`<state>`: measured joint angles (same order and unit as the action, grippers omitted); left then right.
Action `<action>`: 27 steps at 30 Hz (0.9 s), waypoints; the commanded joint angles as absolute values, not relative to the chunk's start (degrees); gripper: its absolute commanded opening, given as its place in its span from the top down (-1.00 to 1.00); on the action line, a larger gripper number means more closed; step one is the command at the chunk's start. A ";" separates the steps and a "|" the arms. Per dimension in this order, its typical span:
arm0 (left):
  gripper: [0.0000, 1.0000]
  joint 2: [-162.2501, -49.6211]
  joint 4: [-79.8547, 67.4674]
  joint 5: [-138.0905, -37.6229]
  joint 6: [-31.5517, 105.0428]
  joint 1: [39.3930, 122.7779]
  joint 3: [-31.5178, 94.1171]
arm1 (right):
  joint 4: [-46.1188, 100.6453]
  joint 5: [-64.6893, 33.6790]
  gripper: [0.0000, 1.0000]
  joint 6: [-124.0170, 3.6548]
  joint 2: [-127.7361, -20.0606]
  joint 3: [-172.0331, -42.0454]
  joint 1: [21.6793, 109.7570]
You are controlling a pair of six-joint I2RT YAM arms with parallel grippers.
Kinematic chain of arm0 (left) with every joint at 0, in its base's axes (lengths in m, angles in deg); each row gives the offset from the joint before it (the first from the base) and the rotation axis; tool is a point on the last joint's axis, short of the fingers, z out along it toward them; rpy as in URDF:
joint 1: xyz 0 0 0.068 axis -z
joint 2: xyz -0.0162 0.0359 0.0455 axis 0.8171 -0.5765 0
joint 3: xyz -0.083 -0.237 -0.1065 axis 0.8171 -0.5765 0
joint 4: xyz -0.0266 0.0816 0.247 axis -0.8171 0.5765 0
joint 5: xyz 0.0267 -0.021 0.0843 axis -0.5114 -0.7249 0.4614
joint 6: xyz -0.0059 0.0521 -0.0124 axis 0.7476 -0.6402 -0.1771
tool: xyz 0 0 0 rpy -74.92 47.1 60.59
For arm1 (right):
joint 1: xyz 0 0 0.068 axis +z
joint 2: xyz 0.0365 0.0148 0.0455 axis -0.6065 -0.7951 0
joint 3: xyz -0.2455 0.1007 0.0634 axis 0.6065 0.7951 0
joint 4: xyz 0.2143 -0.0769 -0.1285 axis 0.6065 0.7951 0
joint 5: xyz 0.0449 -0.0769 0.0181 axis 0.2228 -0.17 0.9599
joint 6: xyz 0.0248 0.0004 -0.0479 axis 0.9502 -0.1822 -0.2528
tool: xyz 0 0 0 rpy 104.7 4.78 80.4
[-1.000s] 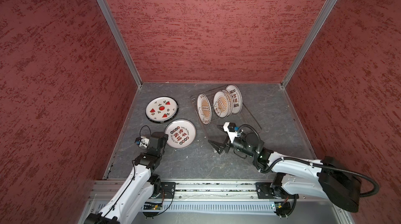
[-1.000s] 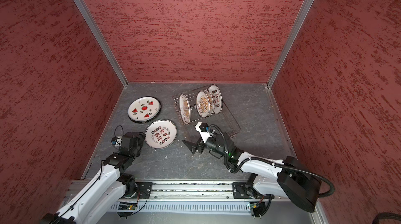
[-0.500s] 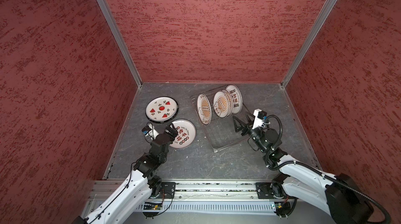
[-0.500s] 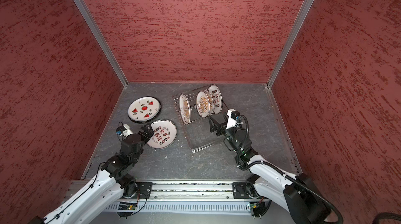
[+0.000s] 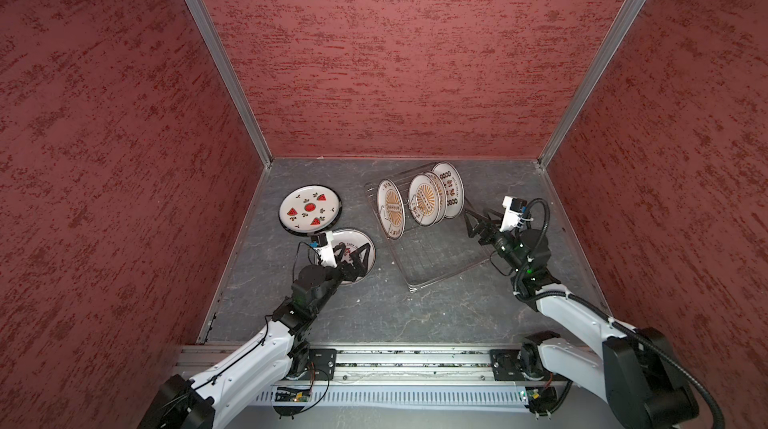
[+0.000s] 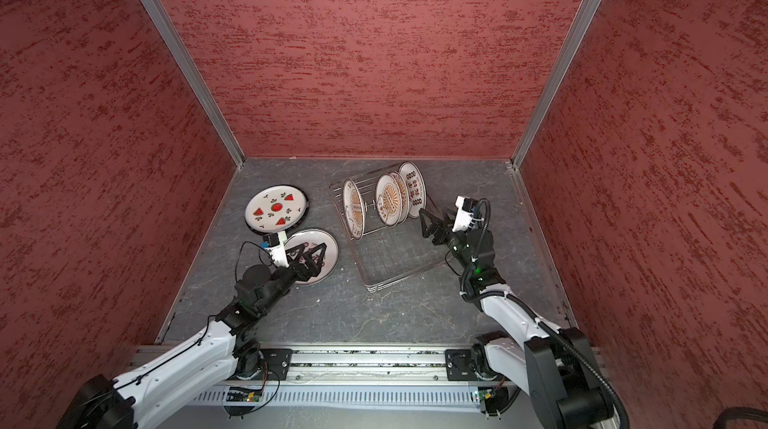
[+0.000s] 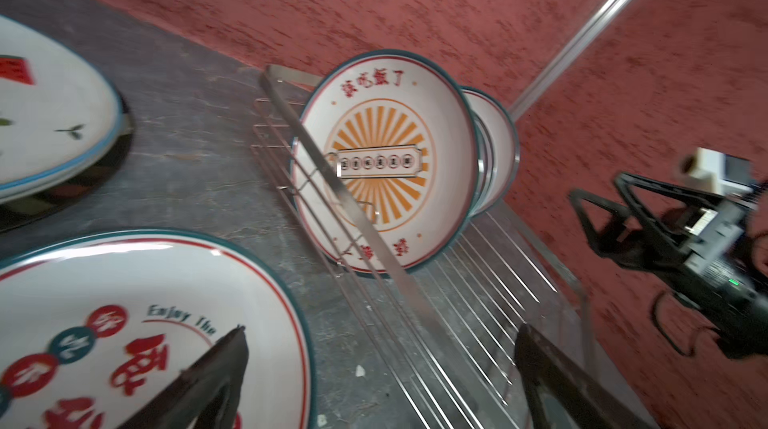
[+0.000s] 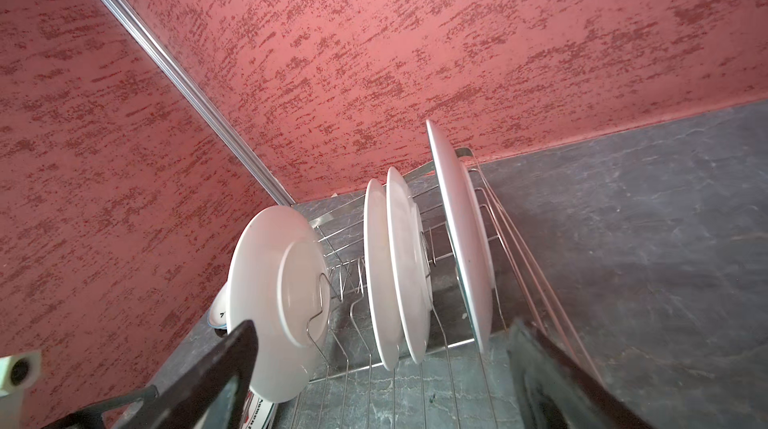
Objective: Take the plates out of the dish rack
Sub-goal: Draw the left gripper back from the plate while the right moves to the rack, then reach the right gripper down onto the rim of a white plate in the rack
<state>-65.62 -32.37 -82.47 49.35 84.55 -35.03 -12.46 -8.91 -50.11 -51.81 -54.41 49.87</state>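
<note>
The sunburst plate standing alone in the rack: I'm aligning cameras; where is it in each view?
Top view: sunburst plate, leftmost in the dish rack.
Top view: again leftmost in the rack.
Left wrist: printed face showing, behind the rack's rail.
Right wrist: plain white back, apart from three other plates.
Shared landmark: the dish rack's wires.

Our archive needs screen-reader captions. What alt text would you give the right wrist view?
Four white plates stand on edge in a wire rack, backs toward the camera, before red walls. The right hand, open and empty, shows in the foreground.
</note>
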 commanded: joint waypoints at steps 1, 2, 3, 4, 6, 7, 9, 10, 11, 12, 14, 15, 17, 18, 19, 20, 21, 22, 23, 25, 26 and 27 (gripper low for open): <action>-0.99 -65.23 -41.48 -96.97 47.88 83.49 -35.64 | -11.17 -4.47 -0.68 -50.75 -55.00 -58.89 49.13; -0.99 -65.92 -43.67 -98.54 48.72 83.54 -36.15 | -10.82 -4.68 -0.49 -51.21 -56.28 -60.00 49.14; -0.99 -66.68 -45.40 -99.81 49.18 83.54 -36.32 | -9.86 -5.35 -0.32 -51.69 -57.31 -61.26 49.06; -0.99 -67.72 -46.48 -100.88 49.50 83.54 -36.31 | -8.12 -6.57 -0.23 -52.15 -58.61 -62.76 49.11; -0.99 -69.37 -47.61 -101.12 50.07 83.54 -36.20 | -6.27 -8.60 -0.17 -53.01 -60.97 -65.04 49.09; -0.99 -70.31 -48.21 -100.70 50.25 83.54 -36.31 | -5.72 -9.83 -0.13 -53.44 -62.15 -65.96 49.10; -0.99 -71.36 -48.40 -100.12 49.63 83.54 -36.10 | -4.42 -11.19 -0.02 -54.25 -64.32 -67.85 49.11; -0.99 -71.73 -47.84 -100.10 49.07 83.54 -35.67 | -4.02 -11.36 0.04 -54.70 -65.42 -68.61 49.11; -0.99 -71.95 -47.25 -100.18 48.51 83.60 -35.34 | -3.79 -11.30 0.08 -54.83 -66.28 -69.21 49.11; -0.99 -72.25 -47.17 -100.11 48.31 83.62 -35.19 | -3.55 -11.22 0.18 -55.17 -67.19 -69.88 49.12; -0.99 -72.70 -47.52 -99.87 48.35 83.66 -35.24 | -2.49 -11.91 0.32 -55.86 -68.95 -71.40 49.19; -0.99 -72.96 -47.61 -99.54 48.34 83.62 -35.33 | -2.06 -12.41 0.36 -56.12 -69.77 -72.16 49.20; -0.99 -73.22 -47.74 -98.60 48.18 83.62 -35.37 | -1.82 -13.25 0.43 -56.41 -72.10 -73.36 49.53; -0.99 -73.32 -47.83 -97.92 48.13 83.62 -35.35 | -1.41 -13.91 0.46 -56.74 -73.00 -74.16 49.84; -0.99 -73.43 -47.73 -97.34 48.17 83.62 -35.43 | -1.14 -14.95 0.47 -57.08 -73.94 -74.81 50.29; -0.99 -73.49 -47.74 -96.98 48.24 83.63 -35.43 | -0.94 -15.91 0.48 -57.42 -74.68 -75.40 50.78; -0.99 -73.47 -47.74 -96.61 48.18 83.69 -35.48 | -0.71 -16.73 0.50 -57.73 -75.69 -76.27 51.18; -0.99 -73.47 -47.77 -96.50 48.12 83.64 -35.60 | -0.27 -17.45 0.53 -57.99 -76.72 -77.17 51.44; -0.99 -73.37 -47.85 -96.44 48.01 83.69 -35.60 | 0.59 -18.61 0.56 -58.43 -77.66 -78.15 51.89; -0.99 -73.35 -47.85 -96.40 47.75 83.71 -35.62 | 2.41 -22.49 0.57 -59.51 -79.56 -80.32 53.10; -0.99 -73.38 -47.80 -96.24 47.77 83.71 -35.63 | 2.77 -23.97 0.57 -59.76 -80.27 -81.03 53.60; -0.99 -73.43 -47.82 -95.91 47.72 83.71 -35.69 | 2.89 -25.45 0.57 -59.96 -81.03 -81.66 54.08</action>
